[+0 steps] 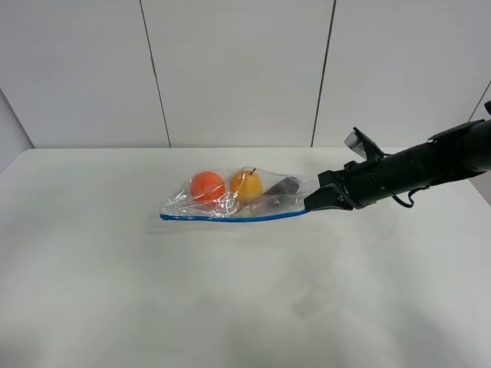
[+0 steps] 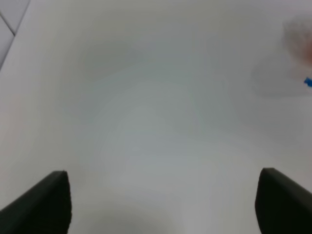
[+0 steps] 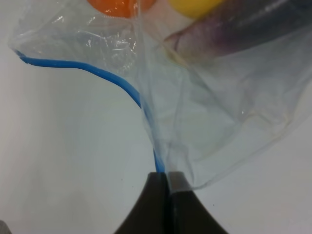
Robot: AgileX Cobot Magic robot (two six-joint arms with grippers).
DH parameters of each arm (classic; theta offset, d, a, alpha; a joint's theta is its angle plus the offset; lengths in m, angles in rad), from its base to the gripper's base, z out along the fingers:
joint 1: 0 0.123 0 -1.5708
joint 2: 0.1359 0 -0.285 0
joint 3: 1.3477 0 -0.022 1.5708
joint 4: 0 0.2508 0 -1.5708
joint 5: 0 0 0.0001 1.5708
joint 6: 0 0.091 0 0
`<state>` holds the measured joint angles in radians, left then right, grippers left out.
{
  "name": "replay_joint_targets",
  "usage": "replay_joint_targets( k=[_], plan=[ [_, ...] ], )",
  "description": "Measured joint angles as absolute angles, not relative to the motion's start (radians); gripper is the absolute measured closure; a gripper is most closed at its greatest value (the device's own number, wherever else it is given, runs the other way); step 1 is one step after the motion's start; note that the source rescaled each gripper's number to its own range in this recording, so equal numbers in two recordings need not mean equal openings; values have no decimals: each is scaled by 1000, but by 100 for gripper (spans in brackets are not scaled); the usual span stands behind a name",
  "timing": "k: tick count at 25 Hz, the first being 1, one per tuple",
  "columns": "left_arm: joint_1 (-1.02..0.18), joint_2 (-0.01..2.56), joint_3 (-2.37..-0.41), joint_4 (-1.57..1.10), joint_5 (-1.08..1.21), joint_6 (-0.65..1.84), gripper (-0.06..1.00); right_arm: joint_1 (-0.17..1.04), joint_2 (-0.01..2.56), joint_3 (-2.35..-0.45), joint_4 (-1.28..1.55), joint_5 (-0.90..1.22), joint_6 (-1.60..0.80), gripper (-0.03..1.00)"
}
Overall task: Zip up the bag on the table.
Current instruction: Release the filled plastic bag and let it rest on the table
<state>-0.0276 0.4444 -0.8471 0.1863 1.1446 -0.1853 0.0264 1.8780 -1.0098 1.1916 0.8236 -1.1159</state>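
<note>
1. Bench [image 1: 230,307]: plain white matte top. The near half carries nothing but faint shadow.

2. Left tool [image 2: 161,204]: seen in the left wrist view only. Two dark fingers [image 2: 41,204] stand wide apart above bare bench and grip nothing. A blurred corner of the bag and a fleck of blue sit at the edge of that view, well apart from the fingers.

3. Bag [image 1: 230,208]: clear crinkly plastic, lying flat near the middle of the bench, long side running left to right in the high view.

4. Zipper strip [image 1: 230,218]: blue, along the bag's near edge. In the right wrist view it curves from the far corner [image 3: 29,59] to the tool, with the film standing up loose beside it.

5. Right tool [image 1: 311,205]: fingers pressed together with no gap, pinching the bag's right-hand corner where the zipper strip ends [image 3: 165,180].

6. Contents, seen through the film, set behind the strip:
- orange fruit [image 1: 207,185], round, at the left;
- yellow fruit [image 1: 246,185], with a small stem, just beside it;
- dark purple fruit [image 1: 280,186], elongated, nearest the tool.

7. Right arm [image 1: 414,169]: black, reaching in low from the right edge.

8. Wall [image 1: 230,69]: pale grey panels with dark seams, behind the bench's far edge.
</note>
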Motion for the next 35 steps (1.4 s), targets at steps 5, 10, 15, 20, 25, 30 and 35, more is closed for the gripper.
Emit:
replay_joint_targets(
  k=[5,10,15,20,25,30,35],
  plan=[
    [50,429,-847,186,1146,-185,-4,26,1878,-1010,1192,824,-1116,97],
    [65,408,-847,186,1146,-185,-4,26,1878,-1010,1192,824,-1116,97],
    [67,323,-847,186,1146,-185,-4,26,1878,-1010,1192,824,-1116,97],
    [67,284,-847,185,1154,-185,-4,26,1878,-1010,1192,824,-1116,97],
    [67,281,-847,184,1158,-185,-4,26,1878,-1010,1192,825,-1116,97],
    [67,281,-847,179,1158,-185,-4,26,1878,-1010,1192,827,-1116,97],
    [67,283,-777,176,1154,-166,-4,26,1878,-1010,1192,829,-1116,97]
  ],
)
